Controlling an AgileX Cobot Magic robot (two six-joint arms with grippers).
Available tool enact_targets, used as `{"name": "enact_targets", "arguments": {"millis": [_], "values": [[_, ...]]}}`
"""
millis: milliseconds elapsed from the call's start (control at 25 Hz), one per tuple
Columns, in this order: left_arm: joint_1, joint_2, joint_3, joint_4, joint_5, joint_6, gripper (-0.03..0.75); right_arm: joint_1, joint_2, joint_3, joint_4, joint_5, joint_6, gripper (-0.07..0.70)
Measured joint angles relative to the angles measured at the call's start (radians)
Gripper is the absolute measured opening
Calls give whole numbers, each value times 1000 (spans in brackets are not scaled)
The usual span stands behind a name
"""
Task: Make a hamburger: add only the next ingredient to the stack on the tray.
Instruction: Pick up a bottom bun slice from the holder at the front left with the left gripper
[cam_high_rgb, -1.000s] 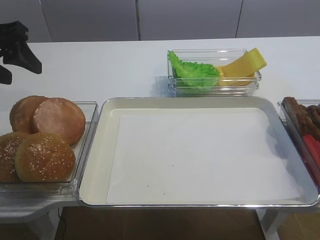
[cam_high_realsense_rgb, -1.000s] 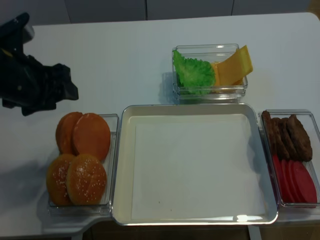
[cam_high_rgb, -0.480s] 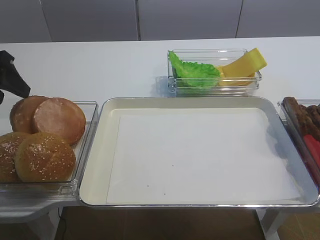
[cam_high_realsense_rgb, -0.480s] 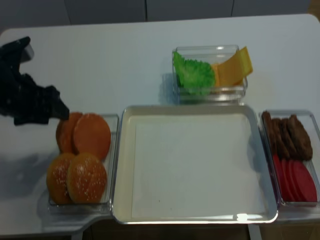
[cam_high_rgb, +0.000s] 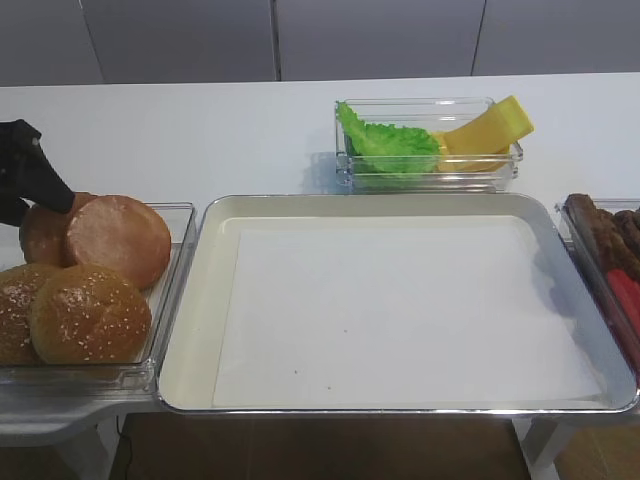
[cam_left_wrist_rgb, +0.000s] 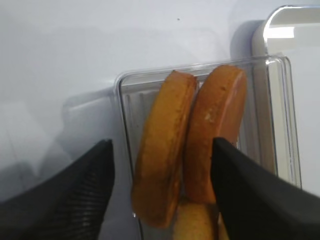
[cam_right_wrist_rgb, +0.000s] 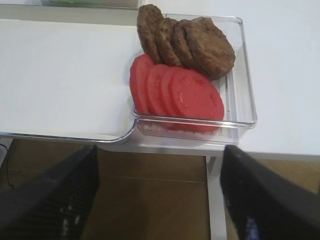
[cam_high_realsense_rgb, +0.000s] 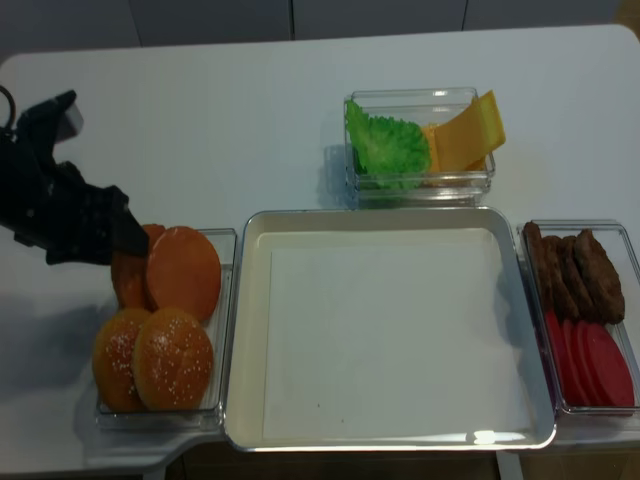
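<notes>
Between spread left claw (cam_left_wrist_rgb: 162, 185) fingers: flat bun halves (cam_left_wrist_rgb: 187, 150), upright, untouched.

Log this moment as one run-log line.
stage: reaching | left gripper: open, over flat bun halves in tub | tray: paper liner only | right gripper: open, idle

This looks like a lab bench staged as a burger-prep station, not a working kitchen. A plain white table (cam_high_realsense_rgb: 230, 120) stands against bare grey wall panels (cam_high_rgb: 380, 40), with no stove, sink or utensils in sight. Ingredients sit sorted in clear tubs around a metal tray (cam_high_rgb: 195, 300) lined with white paper (cam_high_realsense_rgb: 395, 340): buns (cam_high_realsense_rgb: 165, 320) at the left, lettuce (cam_high_rgb: 385, 145) and cheese (cam_high_rgb: 490, 128) behind, patties (cam_right_wrist_rgb: 187, 42) and tomato slices (cam_right_wrist_rgb: 177, 95) at the right. A black robot arm (cam_high_realsense_rgb: 60, 205) hangs over the bun tub. Wood flooring (cam_right_wrist_rgb: 150, 200) shows beneath the table edge.
</notes>
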Motion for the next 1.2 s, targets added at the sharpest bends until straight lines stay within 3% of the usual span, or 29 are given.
{"name": "enact_targets", "arguments": {"millis": [520,1200], "values": [[0,5,-2,0,17,2,172,0,0,0,0,0,0,573],[0,-4,-6,-8,31,28,143,0,0,0,0,0,0,573]]}}
